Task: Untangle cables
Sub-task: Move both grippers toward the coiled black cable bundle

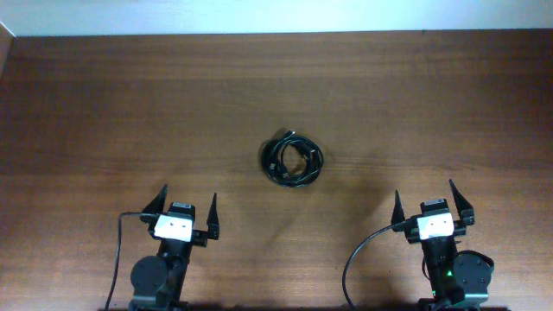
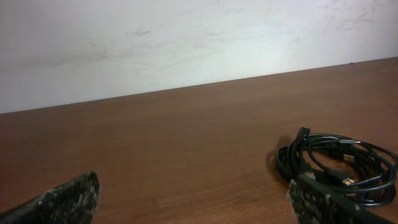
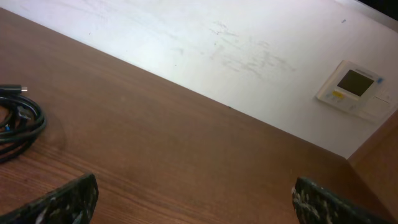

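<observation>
The cables (image 1: 292, 159) lie coiled together in one black bundle at the middle of the wooden table. The bundle also shows at the right of the left wrist view (image 2: 339, 163), with small plugs sticking out, and at the left edge of the right wrist view (image 3: 17, 121). My left gripper (image 1: 187, 206) is open and empty at the near left, well short of the bundle. My right gripper (image 1: 431, 199) is open and empty at the near right, also apart from the bundle.
The wooden table (image 1: 130, 104) runs back to a white wall (image 2: 186, 43). A white wall panel with a small screen (image 3: 354, 87) hangs at the right. A thin black arm wire curves beside the right base.
</observation>
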